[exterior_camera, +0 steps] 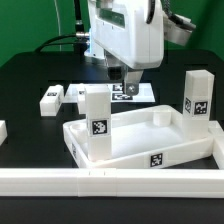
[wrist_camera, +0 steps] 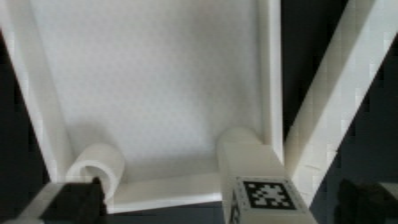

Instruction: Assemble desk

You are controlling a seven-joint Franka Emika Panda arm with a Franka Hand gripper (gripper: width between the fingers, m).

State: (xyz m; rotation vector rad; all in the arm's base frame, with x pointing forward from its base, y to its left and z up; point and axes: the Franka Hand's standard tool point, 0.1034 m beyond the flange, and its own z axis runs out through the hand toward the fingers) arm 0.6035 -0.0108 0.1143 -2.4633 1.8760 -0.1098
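Note:
The white desk top (exterior_camera: 150,150) lies in the middle of the table as a tray with its raised rim up. One tagged white leg (exterior_camera: 97,124) stands upright in its corner toward the exterior view's left. A second tagged leg (exterior_camera: 196,96) stands upright in the tray's corner at the exterior view's right. My gripper (exterior_camera: 124,84) hangs over the tray's far side, open and empty. In the wrist view the tray floor (wrist_camera: 160,80) fills the frame. The standing leg's tagged end (wrist_camera: 263,190) shows between my dark fingertips (wrist_camera: 71,202), and my gripper (wrist_camera: 217,205) does not touch it.
Two more white legs (exterior_camera: 52,100) (exterior_camera: 79,93) lie on the black table at the exterior view's left. Long white border rails (exterior_camera: 110,181) run along the front and the right. A round boss (wrist_camera: 98,160) sits in the tray corner beside the leg.

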